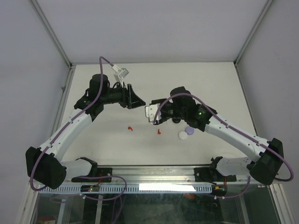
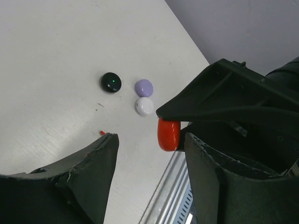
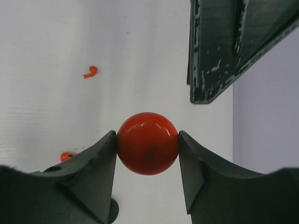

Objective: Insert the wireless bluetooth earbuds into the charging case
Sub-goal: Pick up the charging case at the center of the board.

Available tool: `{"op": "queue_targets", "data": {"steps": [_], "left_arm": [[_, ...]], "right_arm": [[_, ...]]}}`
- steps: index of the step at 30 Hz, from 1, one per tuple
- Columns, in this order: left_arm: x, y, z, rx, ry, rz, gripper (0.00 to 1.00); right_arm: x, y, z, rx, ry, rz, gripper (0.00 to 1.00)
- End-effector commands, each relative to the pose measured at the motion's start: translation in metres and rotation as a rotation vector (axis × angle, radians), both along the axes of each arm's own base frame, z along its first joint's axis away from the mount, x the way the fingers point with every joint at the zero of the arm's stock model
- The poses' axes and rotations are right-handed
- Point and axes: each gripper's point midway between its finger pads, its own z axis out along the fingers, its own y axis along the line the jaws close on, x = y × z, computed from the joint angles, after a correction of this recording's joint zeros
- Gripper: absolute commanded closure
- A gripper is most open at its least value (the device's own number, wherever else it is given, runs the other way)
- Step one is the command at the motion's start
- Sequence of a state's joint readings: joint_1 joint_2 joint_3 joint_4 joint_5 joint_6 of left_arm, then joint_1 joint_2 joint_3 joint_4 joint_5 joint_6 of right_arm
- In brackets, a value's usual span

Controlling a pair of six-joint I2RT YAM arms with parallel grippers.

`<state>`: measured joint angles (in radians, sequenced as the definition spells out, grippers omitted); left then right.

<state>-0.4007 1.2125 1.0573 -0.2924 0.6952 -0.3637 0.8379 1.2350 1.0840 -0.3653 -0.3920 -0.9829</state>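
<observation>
My right gripper (image 3: pixel 147 139) is shut on the round red charging case (image 3: pixel 147 143) and holds it above the table. In the left wrist view the same red case (image 2: pixel 168 134) hangs edge-on just ahead of my left gripper (image 2: pixel 149 140). That gripper is open, nothing is gripped between its fingers (image 2: pixel 93 172), and the case sits close to the tip of its right finger. Two red earbuds lie loose on the table: one (image 3: pixel 90 72) in the open, the other (image 3: pixel 68 156) half hidden behind my right gripper's left finger. From above, both earbuds (image 1: pixel 130 127) (image 1: pixel 159 131) lie below the two grippers (image 1: pixel 138 102) (image 1: pixel 150 112).
Three other round cases sit on the table to the right: black (image 2: pixel 110 82), lilac (image 2: pixel 144 87) and white (image 2: pixel 145 106). From above, the lilac case (image 1: pixel 189 130) and white case (image 1: pixel 182 135) lie under the right arm. The metal rail (image 1: pixel 154 175) runs along the near edge.
</observation>
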Motion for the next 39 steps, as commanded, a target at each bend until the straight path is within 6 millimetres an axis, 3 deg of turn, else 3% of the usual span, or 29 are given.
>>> {"op": "queue_targets", "data": {"steps": [1, 12, 24, 32, 39], "left_arm": [[-0.014, -0.016, 0.020, -0.057, -0.002, -0.085, 0.40], [-0.028, -0.024, 0.004, -0.073, 0.064, -0.113, 0.51], [-0.034, -0.033, 0.004, -0.141, 0.102, -0.152, 0.61], [-0.033, -0.032, 0.006, -0.140, 0.055, -0.149, 0.90], [-0.028, -0.024, 0.012, -0.108, -0.079, -0.111, 0.99]], "right_arm": [[0.004, 0.012, 0.052, 0.065, -0.178, 0.038, 0.58], [0.003, 0.022, 0.053, 0.066, -0.207, 0.046, 0.60], [0.006, 0.029, 0.052, 0.071, -0.226, 0.046, 0.59], [0.006, 0.025, 0.050, 0.085, -0.242, 0.035, 0.51], [-0.001, 0.013, 0.058, 0.144, -0.188, 0.011, 0.38]]}}
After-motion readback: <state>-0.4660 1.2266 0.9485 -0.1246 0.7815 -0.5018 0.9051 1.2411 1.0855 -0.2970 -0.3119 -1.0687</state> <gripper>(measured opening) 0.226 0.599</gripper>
